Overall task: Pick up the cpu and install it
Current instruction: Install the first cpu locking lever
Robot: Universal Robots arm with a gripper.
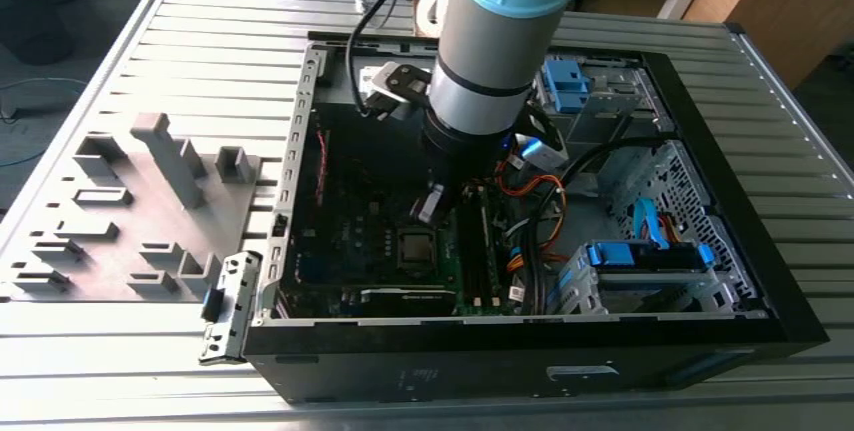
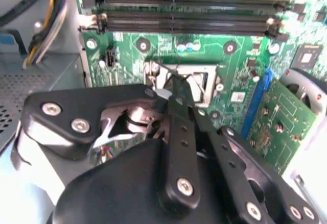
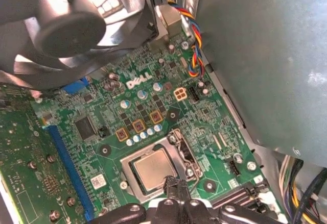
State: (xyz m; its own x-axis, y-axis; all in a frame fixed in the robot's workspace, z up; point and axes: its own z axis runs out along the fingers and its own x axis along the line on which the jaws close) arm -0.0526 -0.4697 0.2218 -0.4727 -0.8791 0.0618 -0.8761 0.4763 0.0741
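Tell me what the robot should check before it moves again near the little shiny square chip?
1. The small flat silver-grey square cpu lies level inside the metal socket frame on the green motherboard: ok.
2. The gripper is right at the socket frame's edge, beside the cpu: ok.
3. The gripper touches the cpu: cannot tell.
4. The socket frame is latched: cannot tell.
5. The twisted coloured wires lie away from the socket frame: ok.

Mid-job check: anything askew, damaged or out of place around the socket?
Nothing stands out. The cpu lies flat and square in the socket, with the gripper close by its edge. No loose or bent parts show on the board around it.
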